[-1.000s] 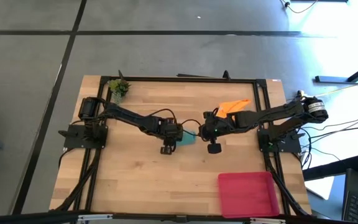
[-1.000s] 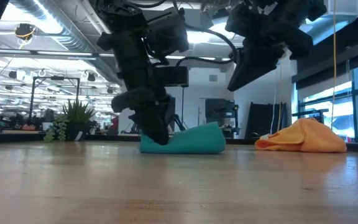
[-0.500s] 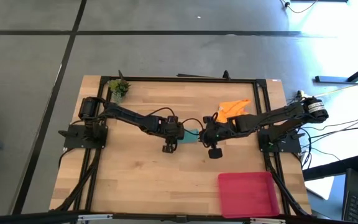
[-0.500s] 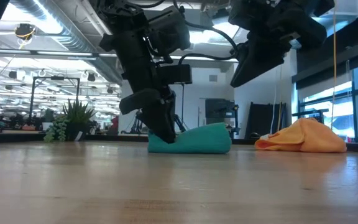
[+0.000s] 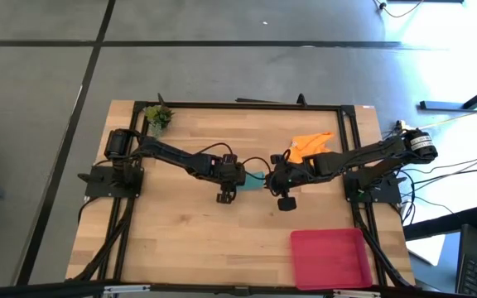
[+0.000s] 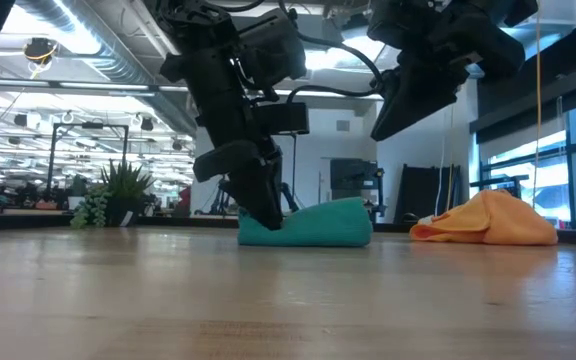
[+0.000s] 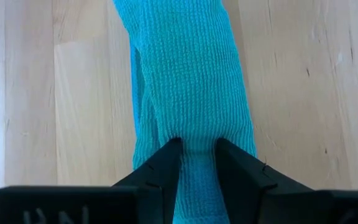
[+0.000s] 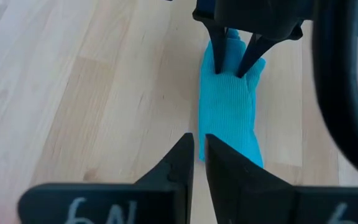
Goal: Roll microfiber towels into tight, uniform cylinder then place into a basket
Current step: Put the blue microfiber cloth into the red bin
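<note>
The teal microfiber towel point(image 5: 255, 180) lies on the table's middle as a loose roll point(image 6: 318, 225), its long side on the wood. My left gripper point(image 7: 197, 149) is shut on its left end point(image 6: 268, 222). My right gripper point(image 8: 199, 146) is shut on nothing and hangs above the roll's right end point(image 6: 380, 130), clear of the cloth. The orange towel point(image 5: 311, 141) lies crumpled in a heap at the far right point(image 6: 488, 222). The red-pink basket point(image 5: 330, 257) stands at the near right corner. My left gripper pinches the left end of the teal roll point(image 7: 194, 134) between its two fingers, several layers bunched between them. The fingers slant down from the table's left and point along the roll. The roll lies on the table and stretches away from the fingertips.
A small green plant point(image 5: 157, 116) stands at the far left corner. A black frame point(image 5: 247, 105) runs round the tabletop. Bare wood shows along the near side, left of the basket.
The teal roll has slid a little toward the table's right edge, still lying on the wood, with my left gripper's fingertips shut on its left end.
</note>
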Robot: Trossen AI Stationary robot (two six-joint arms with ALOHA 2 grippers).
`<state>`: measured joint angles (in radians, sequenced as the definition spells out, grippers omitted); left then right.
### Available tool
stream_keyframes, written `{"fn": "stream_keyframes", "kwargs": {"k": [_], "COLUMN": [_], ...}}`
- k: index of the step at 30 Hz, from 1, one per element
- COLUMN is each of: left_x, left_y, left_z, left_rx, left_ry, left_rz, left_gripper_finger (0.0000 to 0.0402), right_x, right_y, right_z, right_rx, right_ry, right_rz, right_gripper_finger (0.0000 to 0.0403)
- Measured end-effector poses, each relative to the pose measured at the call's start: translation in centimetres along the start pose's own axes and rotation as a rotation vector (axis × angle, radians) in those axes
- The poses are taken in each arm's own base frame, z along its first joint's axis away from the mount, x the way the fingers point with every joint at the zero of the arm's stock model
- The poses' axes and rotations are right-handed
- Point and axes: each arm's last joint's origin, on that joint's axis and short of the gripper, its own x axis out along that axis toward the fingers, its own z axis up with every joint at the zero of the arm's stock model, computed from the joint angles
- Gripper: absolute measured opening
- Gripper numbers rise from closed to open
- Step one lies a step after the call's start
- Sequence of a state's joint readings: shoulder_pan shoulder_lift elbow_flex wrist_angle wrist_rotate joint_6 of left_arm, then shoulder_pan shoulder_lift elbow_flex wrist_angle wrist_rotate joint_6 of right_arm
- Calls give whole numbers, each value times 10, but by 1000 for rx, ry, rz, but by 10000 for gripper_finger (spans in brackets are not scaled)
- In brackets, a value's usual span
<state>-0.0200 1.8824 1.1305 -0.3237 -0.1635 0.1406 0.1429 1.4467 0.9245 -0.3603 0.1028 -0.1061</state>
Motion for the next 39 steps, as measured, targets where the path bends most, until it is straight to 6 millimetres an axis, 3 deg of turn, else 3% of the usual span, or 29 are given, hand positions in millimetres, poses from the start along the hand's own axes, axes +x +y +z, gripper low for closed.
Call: {"fn": "stream_keyframes", "kwargs": {"k": [7,22,39], "left_x": [0,-1,-1], "left_y": [0,0,0], "left_z": [0,1,1], "left_rx": [-1,-1,-1], "left_ry": [-1,-6,-6], "left_rz": [0,1,0], "left_gripper_finger": [97,97,97], "right_x": [1,29,30], "right_y": [0,8,8], "right_z": [-2,-47,-50], "right_rx": [0,5,8], "right_ry": [-3,-114,-112], "right_rz": [0,-12,-12], "right_gripper_finger": [42,42,42]}}
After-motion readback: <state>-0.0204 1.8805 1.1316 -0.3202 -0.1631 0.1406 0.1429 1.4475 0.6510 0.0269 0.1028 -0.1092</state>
